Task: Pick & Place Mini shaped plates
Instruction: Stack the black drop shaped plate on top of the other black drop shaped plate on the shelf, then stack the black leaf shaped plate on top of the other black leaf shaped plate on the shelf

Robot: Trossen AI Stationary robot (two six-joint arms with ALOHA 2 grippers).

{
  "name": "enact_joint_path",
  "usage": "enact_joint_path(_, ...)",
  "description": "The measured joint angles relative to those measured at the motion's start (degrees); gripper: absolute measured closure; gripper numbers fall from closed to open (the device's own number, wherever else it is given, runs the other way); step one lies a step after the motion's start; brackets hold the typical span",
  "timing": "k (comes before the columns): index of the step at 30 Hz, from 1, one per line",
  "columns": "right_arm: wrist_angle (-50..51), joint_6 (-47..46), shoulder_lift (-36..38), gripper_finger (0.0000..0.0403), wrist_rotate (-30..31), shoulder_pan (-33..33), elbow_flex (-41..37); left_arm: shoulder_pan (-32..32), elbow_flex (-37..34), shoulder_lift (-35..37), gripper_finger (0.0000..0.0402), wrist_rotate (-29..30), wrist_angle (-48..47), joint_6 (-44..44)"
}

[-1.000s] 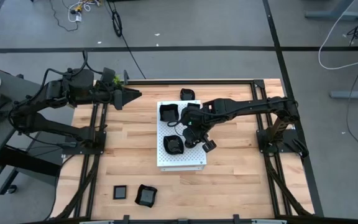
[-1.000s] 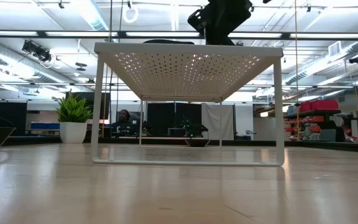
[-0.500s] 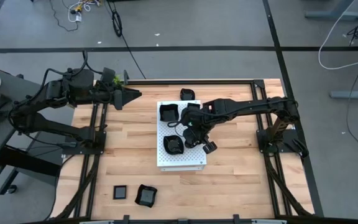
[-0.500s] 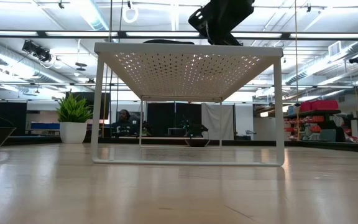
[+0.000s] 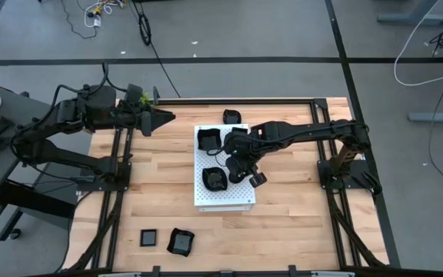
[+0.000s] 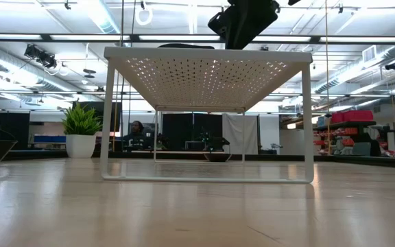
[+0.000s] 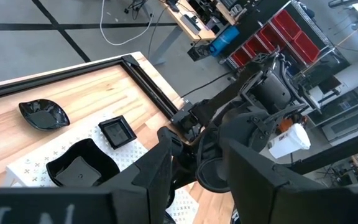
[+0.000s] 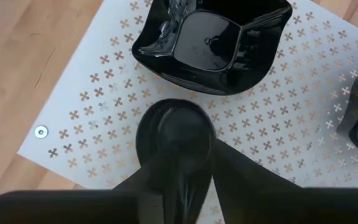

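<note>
While four black plates sit on the white board (image 5: 223,196), under the right pincer (image 5: 241,173), jaws part-spread and seemingly empty, three wait on the table (image 5: 283,231): one behind (image 5: 231,116), two in front (image 5: 150,238); left pincer (image 5: 160,118) idles open.

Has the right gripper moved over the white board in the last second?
Barely. In the high view the right gripper sits beside the same dish on the white board, shifted only slightly.
</note>
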State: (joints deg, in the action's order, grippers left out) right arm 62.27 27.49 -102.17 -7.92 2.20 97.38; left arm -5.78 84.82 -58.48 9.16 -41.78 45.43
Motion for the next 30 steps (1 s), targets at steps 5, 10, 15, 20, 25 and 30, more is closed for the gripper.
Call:
enact_joint_path(5, -0.4, -0.2, 0.0, 0.029, 0.0, 0.0, 0.0, 0.0, 0.0, 0.0, 0.025, 0.0, 0.0, 0.0)
enact_joint_path(10, -0.4, -1.7, 0.0, 0.028, 0.0, 0.0, 0.0, 0.0, 0.0, 0.0, 0.025, 0.0, 0.0, 0.0)
enact_joint_path(15, -0.6, -5.5, 1.2, 0.0277, 0.0, 0.0, 0.0, 0.0, 0.0, 0.0, 0.025, 0.0, 0.0, -0.1)
enact_joint_path(20, -1.7, -11.5, 3.3, 0.0277, 0.0, -0.3, 0.0, 0.0, 0.0, 0.0, 0.025, 0.0, 0.0, -1.1)
enact_joint_path(25, -4.4, -17.2, 5.7, 0.0277, 0.0, -1.2, 0.0, 0.0, 0.0, 0.0, 0.025, 0.0, 0.0, -1.2)
enact_joint_path(30, -7.5, -22.0, 7.6, 0.028, 0.0, -2.6, 0.0, 0.0, 0.0, 0.0, 0.025, 0.0, 0.0, -4.0)
